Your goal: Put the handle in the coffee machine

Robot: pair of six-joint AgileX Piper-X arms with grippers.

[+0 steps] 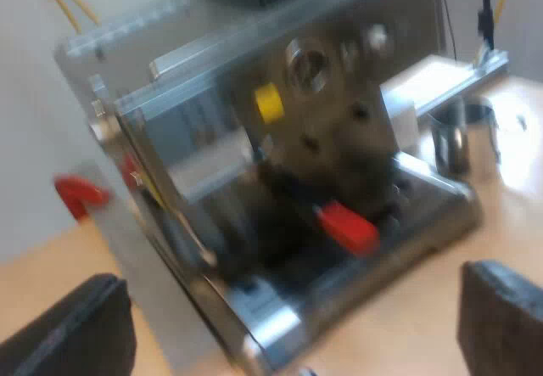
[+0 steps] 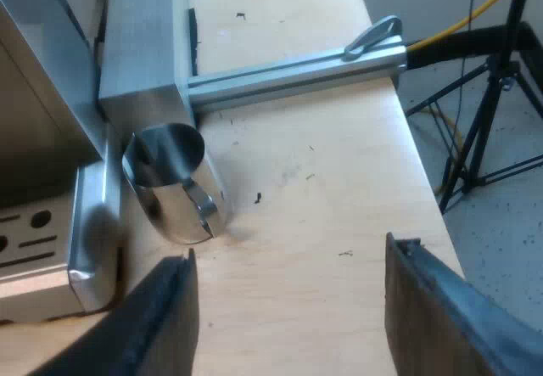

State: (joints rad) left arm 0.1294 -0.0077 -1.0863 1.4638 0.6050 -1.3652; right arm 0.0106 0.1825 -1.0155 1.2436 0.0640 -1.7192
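Note:
The espresso machine (image 1: 339, 113) stands tilted in the left wrist view, with a round gauge and a yellow part (image 1: 269, 103) on its face. The holder's dark handle juts out from the machine's front above the drip tray, and its red end (image 1: 346, 226) shows there. My left gripper (image 1: 293, 317) hangs open a short way before the machine's front, holding nothing. My right gripper (image 2: 288, 295) is open over bare wooden table beside the machine's drip tray (image 2: 42, 240), also holding nothing.
A shiny metal jug (image 2: 174, 181) stands on the table against the machine's base, also the jug (image 1: 462, 134). An aluminium rail (image 2: 297, 66) lies across the table beyond it. A tripod (image 2: 484, 113) stands on the floor past the table edge. A red shape (image 1: 78, 193) shows by the machine's side panel.

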